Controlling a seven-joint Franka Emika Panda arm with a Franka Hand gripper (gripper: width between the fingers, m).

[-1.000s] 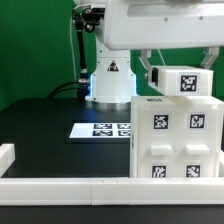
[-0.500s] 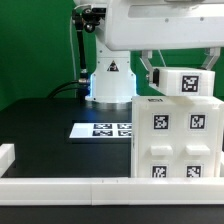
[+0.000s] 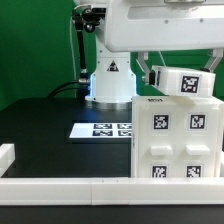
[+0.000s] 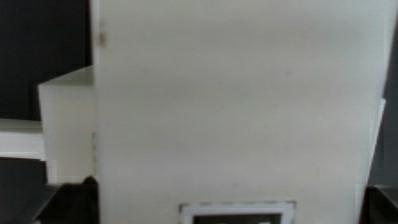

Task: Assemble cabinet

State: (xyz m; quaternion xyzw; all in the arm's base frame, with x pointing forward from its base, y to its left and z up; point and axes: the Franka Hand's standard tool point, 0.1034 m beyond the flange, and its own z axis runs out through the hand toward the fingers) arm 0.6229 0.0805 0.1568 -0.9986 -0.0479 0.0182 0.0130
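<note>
Exterior view's right: white plastic boxy cabinet [image 3: 176,140] standing on black counter [image 3: 50,140], just behind low white border rail [image 3: 100,187]. Above it, tilted small white tagged box module [image 3: 185,82], pinched between gripper fingers [image 3: 149,72].

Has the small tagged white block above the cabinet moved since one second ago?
Yes, slightly. The small tagged block now lies more tilted against the fixed top edge of the cabinet; its place has hardly changed.

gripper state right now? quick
Gripper: holding, fingers wide apart. Its fingertips are at the small tagged white piece above the cabinet.
</note>
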